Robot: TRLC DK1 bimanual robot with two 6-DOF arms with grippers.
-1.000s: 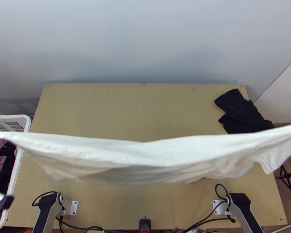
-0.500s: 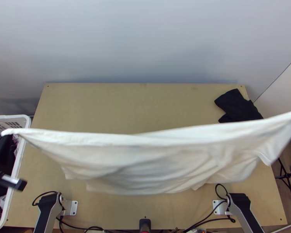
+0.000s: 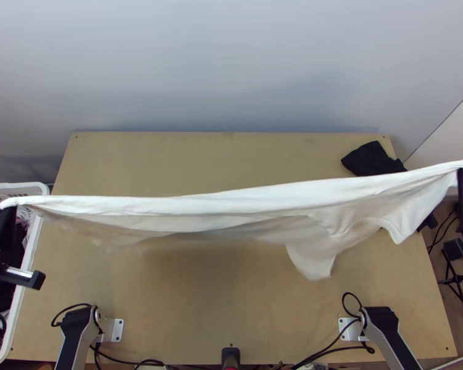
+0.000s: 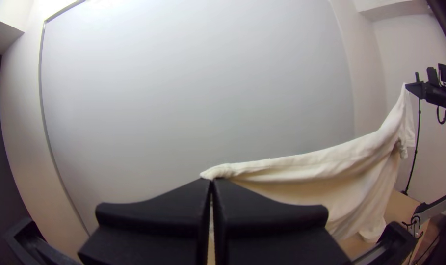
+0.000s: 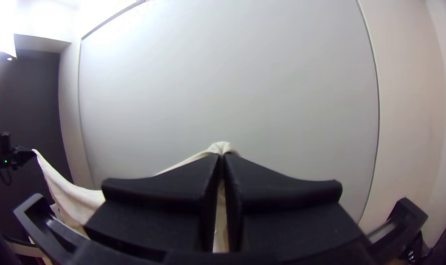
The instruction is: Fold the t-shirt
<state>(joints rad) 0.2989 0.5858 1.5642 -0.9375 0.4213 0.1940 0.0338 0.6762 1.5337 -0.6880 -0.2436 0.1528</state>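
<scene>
The step seems to be spreading for the fold: at nine o'clock the left gripper [image 4: 211, 181] pinches one end of the white t-shirt [image 3: 231, 203], stretched above the table [image 3: 194, 320], and at three o'clock the right gripper [image 5: 222, 156] pinches the other. Next, both should lower it evenly; the t-shirt looks soft, rope-like on top, loose below.

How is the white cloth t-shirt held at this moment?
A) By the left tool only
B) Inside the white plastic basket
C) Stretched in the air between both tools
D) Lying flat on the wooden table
C: the white cloth t-shirt hangs between left tool and right tool.
</scene>
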